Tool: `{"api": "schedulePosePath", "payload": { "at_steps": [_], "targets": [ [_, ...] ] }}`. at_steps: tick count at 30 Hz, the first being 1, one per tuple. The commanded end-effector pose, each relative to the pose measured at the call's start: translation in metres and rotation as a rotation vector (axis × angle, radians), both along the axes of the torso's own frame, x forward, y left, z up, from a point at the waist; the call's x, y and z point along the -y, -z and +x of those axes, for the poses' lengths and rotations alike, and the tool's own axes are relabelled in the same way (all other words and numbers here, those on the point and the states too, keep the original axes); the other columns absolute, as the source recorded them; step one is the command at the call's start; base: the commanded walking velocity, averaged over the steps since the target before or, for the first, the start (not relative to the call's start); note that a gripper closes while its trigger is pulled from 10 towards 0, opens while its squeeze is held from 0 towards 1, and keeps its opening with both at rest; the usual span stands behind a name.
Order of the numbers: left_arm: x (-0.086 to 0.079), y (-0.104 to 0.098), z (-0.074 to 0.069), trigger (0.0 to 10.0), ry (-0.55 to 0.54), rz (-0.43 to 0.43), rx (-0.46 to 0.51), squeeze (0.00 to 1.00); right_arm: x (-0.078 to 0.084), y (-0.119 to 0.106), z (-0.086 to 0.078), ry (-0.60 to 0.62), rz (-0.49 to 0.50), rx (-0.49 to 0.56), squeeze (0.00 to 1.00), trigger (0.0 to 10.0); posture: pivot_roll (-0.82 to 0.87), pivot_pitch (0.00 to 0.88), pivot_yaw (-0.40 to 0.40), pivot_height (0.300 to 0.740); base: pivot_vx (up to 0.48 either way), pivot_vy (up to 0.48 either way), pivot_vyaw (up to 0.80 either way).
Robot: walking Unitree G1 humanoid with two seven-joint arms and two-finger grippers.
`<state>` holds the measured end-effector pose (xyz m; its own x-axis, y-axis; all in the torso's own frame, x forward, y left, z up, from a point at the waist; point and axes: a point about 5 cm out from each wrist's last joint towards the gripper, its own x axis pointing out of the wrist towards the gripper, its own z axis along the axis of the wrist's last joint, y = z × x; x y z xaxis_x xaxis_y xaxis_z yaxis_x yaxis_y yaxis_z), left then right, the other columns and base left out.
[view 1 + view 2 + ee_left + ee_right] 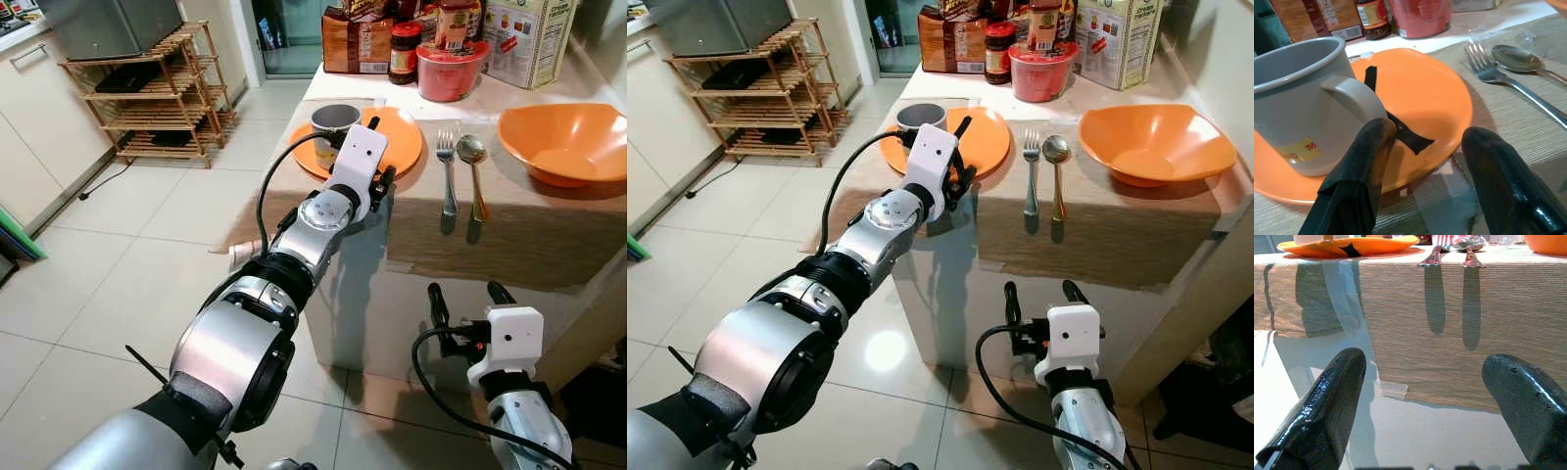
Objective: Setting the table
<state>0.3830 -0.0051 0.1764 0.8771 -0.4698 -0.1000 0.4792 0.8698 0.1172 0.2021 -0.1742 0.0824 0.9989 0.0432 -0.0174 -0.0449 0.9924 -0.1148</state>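
Observation:
A grey mug stands on the near-left part of an orange plate at the table's left corner. My left gripper is open at the plate's front rim, one finger just beside the mug's handle, nothing between the fingers. Right of the plate lie a fork and a spoon, side by side on a woven runner. An orange bowl sits at the far right. My right gripper hangs open below the table's front edge, facing the runner's overhang.
Jars, a red tub and food boxes crowd the back of the table. A wooden shelf rack stands on the tiled floor to the left, beside a cabinet. A black tape mark crosses the plate.

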Motion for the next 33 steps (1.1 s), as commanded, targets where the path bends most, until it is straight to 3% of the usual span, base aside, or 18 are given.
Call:
{"api": "schedulePosePath", "payload": {
  "at_steps": [1, 3, 6, 14, 19, 25, 33],
  "targets": [
    [0.055, -0.006, -0.023, 10.0, 0.124, -0.042, -0.019, 0.00, -0.003, -0.002, 0.002, -0.013, 0.003, 0.011, 0.00, 10.0, -0.18, 0.000, 0.166, 0.740, 0.000, 0.000, 0.00],
    [0.052, -0.005, -0.022, 10.0, 0.112, -0.038, -0.022, 0.00, -0.003, -0.002, 0.002, -0.014, 0.003, 0.011, 0.00, 10.0, -0.18, 0.000, 0.165, 0.740, 0.000, 0.000, 0.00],
    [0.034, 0.003, -0.015, 10.0, 0.058, -0.023, -0.024, 0.00, -0.002, -0.003, 0.001, -0.013, 0.004, 0.012, 0.00, 10.0, -0.17, 0.000, 0.157, 0.740, 0.000, 0.000, 0.00],
    [0.025, 0.001, -0.012, 10.0, 0.031, -0.030, 0.009, 0.00, -0.002, -0.003, 0.002, -0.019, 0.004, 0.011, 0.00, 10.0, -0.17, 0.000, 0.151, 0.740, 0.000, 0.000, 0.00],
    [0.006, -0.002, -0.003, 10.0, -0.060, 0.044, 0.065, 0.00, -0.001, -0.003, 0.003, -0.017, 0.003, 0.011, 0.00, 10.0, -0.17, 0.000, 0.152, 0.740, 0.000, 0.000, 0.00],
    [0.003, -0.001, -0.002, 10.0, -0.083, 0.053, 0.067, 0.00, -0.002, -0.002, 0.003, -0.018, 0.004, 0.008, 0.00, 10.0, -0.16, 0.000, 0.151, 0.740, 0.000, 0.000, 0.00],
    [0.003, 0.002, -0.001, 10.0, -0.177, 0.009, -0.018, 0.00, -0.002, -0.003, 0.004, -0.019, 0.002, 0.012, 0.00, 10.0, -0.17, 0.000, 0.156, 0.740, 0.000, 0.000, 0.00]
  ]
}}
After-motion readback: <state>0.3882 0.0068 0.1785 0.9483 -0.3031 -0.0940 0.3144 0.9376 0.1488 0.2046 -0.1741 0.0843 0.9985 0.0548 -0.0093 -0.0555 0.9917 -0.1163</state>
